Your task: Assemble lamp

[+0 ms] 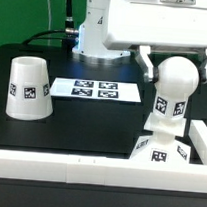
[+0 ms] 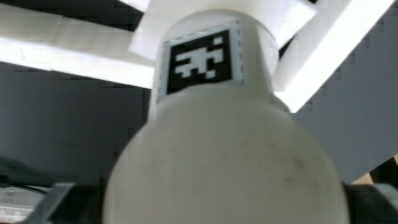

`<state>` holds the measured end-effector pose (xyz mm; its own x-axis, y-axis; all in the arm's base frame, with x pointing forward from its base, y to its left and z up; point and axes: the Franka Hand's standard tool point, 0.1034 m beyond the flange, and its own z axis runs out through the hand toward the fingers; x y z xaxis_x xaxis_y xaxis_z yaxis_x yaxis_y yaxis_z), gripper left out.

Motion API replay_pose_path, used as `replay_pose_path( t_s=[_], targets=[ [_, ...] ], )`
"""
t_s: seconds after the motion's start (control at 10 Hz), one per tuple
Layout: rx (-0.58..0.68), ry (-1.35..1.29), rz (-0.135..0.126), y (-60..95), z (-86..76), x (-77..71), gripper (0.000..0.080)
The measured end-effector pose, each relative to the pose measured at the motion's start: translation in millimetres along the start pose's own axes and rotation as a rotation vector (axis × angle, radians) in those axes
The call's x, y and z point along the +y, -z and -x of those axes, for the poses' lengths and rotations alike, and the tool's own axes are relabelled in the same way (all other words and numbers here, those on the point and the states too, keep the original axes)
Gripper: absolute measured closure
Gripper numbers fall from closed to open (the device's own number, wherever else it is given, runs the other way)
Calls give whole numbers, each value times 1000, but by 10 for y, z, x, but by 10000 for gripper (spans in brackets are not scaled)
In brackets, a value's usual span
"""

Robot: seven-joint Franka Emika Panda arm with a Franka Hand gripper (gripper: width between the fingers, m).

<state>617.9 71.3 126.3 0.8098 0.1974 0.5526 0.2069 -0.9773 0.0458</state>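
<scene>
Fingers (image 1: 147, 64) sit one on each side of the bulb's ball head, spread about as wide as the ball. Can't tell from here whether the pads actually touch it or just flank it. The wrist view doesn't help, the ball fills the frame.

Gripper (image 1: 177, 73) hangs tilted over the bulb (image 1: 172, 91), white arm body above it.

The bulb stands upright, stem down, on the square base (image 1: 158, 150). Two tags on the stem face the exterior camera. In the wrist view another tag shows on the stem (image 2: 199, 60), past the ball.

Places, taking the marker board (image 1: 95, 89) as reference:
- Bulb and base are off to the exterior view's right of it and nearer the camera, well apart from it.
- The shade (image 1: 27, 86) is at the exterior view's left of it, near its edge but not touching, wide end down, tag facing the camera.
- The white rail (image 1: 77, 170) runs across the near edge of the black table (image 1: 90, 126), camera side of the board. The base sits just beside it.
</scene>
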Motion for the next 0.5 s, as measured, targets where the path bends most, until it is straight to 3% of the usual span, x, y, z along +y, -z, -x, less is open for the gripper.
replay_pose_path(
  t_s=[0.1,0.5],
  targets=[
    [0,0,0,-1,1,0,120],
    [-9,0,-1,55,-28,27,100]
  ],
)
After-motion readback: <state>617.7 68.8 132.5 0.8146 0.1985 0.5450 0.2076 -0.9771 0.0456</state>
